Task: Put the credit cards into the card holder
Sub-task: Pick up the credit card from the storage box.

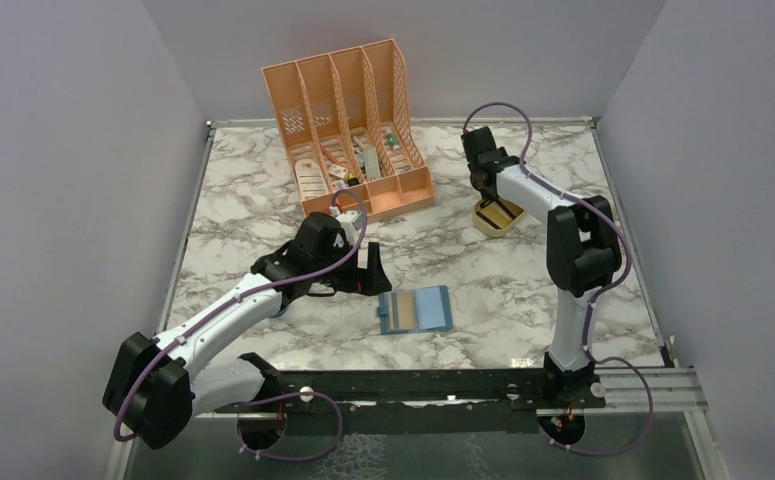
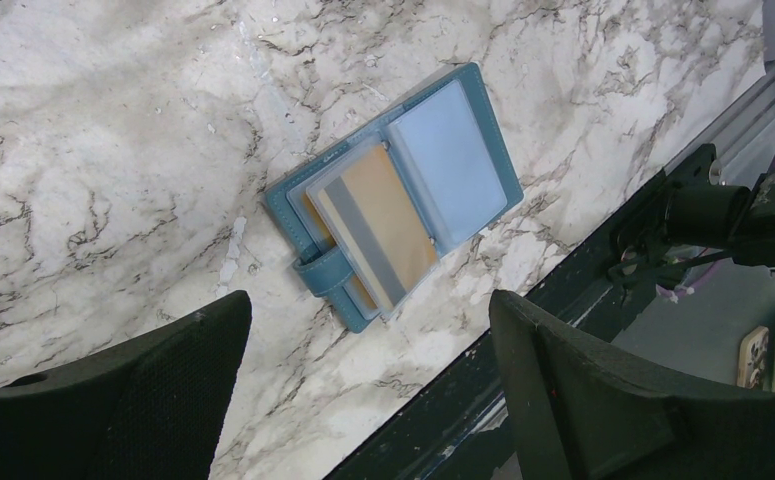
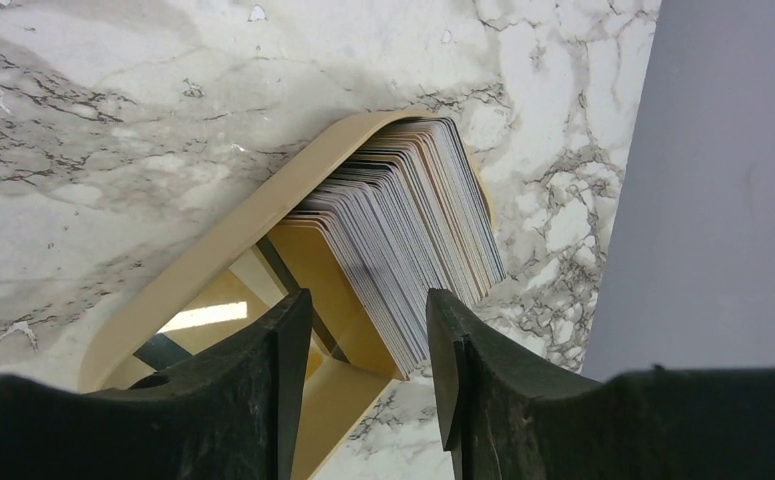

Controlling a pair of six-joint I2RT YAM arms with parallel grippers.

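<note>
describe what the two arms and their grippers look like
Both match: white tubular links joined by chunky black joint housings, on the left arm and the right arm alike. A thin purple cable loops along each. The left gripper and right gripper each have two broad black fingers with a fine textured surface. I see a small white logo on the left arm's black wrist housing.

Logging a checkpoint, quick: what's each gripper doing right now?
Left gripper: open, empty, above the card holder.
Right gripper: open, empty, over the credit cards in the tray.
</note>
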